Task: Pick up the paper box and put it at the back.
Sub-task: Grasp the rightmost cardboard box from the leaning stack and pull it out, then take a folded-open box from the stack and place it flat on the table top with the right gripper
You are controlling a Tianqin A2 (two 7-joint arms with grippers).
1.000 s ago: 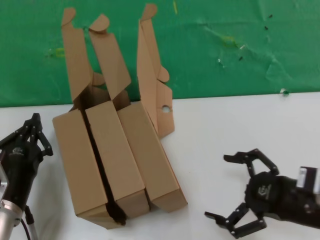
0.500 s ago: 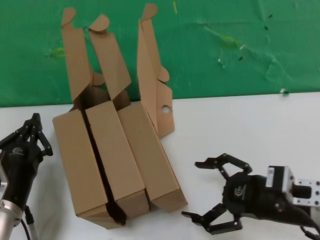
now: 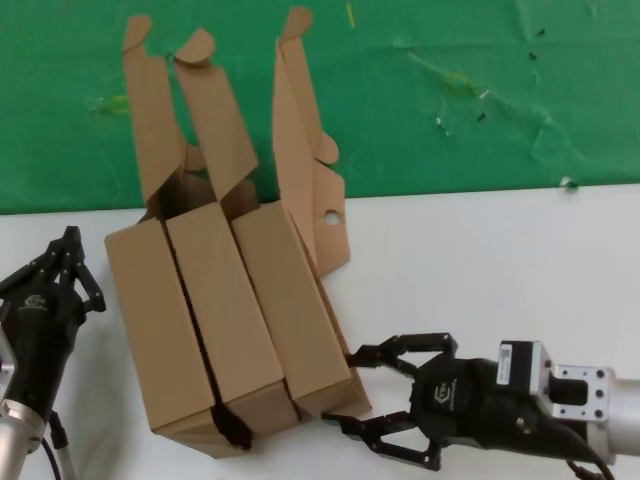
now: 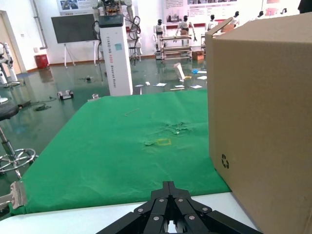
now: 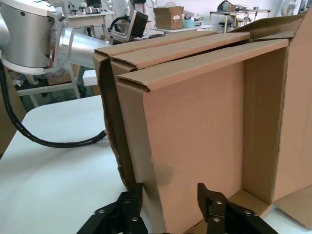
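The paper box (image 3: 290, 310) lies on the white bench (image 3: 480, 260), its near corner between the spread jaws of the right gripper (image 3: 362, 393), which sit at the box's front end with a jaw on each side. The right wrist view shows the jaws parted, straddling the thin cardboard edge of the box (image 5: 195, 126); whether the fingers (image 5: 122, 209) touch the wall I cannot tell. Seen from there the box is open and its shallow inside holds nothing.

It is slim, long, plain brown, with a tall lid flap (image 3: 305, 150) standing at the far end from the jaws, rounded at the tip, one small round hole in it.

Just beyond the box from the right jaws, touching it, are two more slim boxes with a dark gap between them, each with a tall flap. So three cardboard pieces, two grippers.

The left gripper (image 3: 68, 262) hangs past the boxes, apart from them; its fingers (image 4: 168, 212) meet in a point, closed on nothing.
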